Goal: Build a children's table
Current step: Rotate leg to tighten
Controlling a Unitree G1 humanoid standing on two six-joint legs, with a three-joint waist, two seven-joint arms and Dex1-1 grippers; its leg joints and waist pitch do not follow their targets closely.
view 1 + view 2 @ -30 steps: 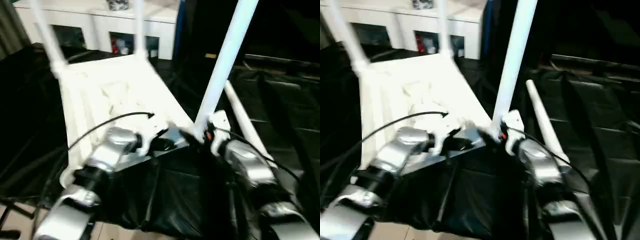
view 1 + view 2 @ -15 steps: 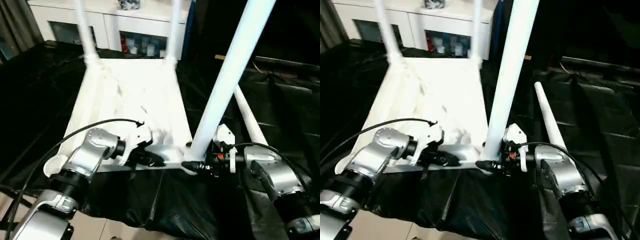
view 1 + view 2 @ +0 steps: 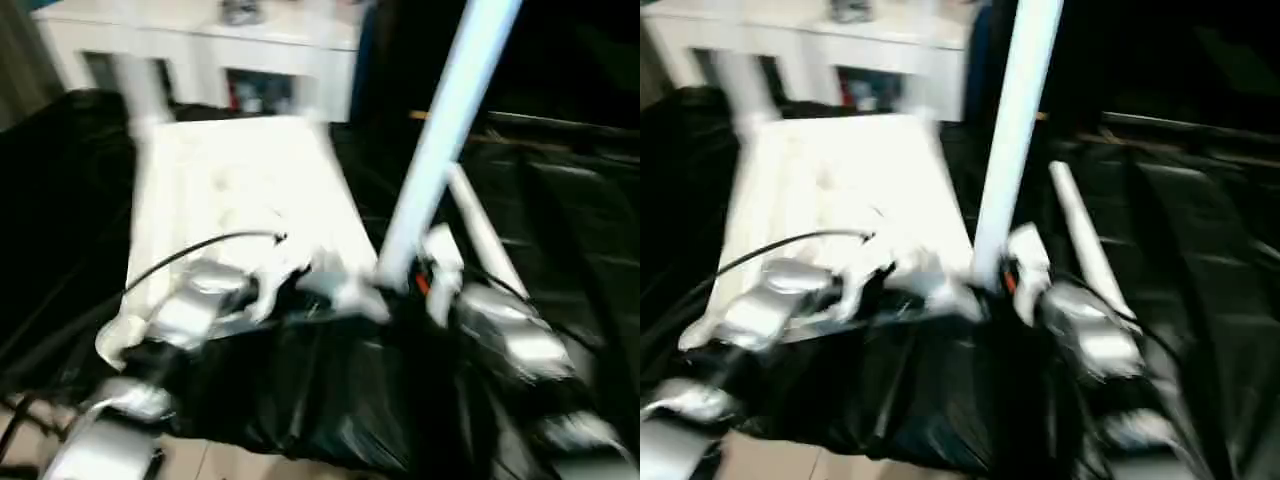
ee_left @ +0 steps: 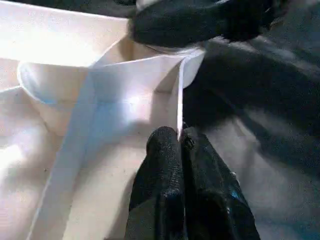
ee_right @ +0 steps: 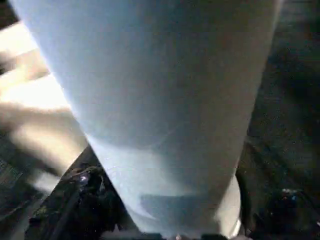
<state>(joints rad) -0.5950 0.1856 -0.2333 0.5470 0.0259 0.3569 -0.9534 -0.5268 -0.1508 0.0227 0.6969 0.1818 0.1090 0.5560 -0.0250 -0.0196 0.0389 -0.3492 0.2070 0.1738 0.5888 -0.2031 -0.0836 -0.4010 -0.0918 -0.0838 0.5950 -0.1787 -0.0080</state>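
The white tabletop (image 3: pixel 240 190) lies underside up on black sheeting. One white leg (image 3: pixel 140 95) stands in its far left corner. At the near right corner another leg (image 3: pixel 445 130) rises upright, tilted slightly right, with my right gripper (image 3: pixel 405 290) shut on its base; in the right wrist view the leg (image 5: pixel 165 110) is seen close up. A further leg (image 3: pixel 480 230) lies loose on the sheeting to the right. My left gripper (image 4: pixel 179 145) is shut on a thin rim wall of the tabletop (image 4: pixel 115 85) at its near edge, beside a round corner socket.
A white cabinet (image 3: pixel 200 40) with glass doors stands behind the tabletop. Black sheeting (image 3: pixel 560 200) covers the work surface and hangs over the near edge. A black cable (image 3: pixel 190 255) arcs over my left forearm.
The head camera has swung, so the whole picture shifted and smeared. Both grippers keep their holds, and the held leg stays upright at the near right corner.
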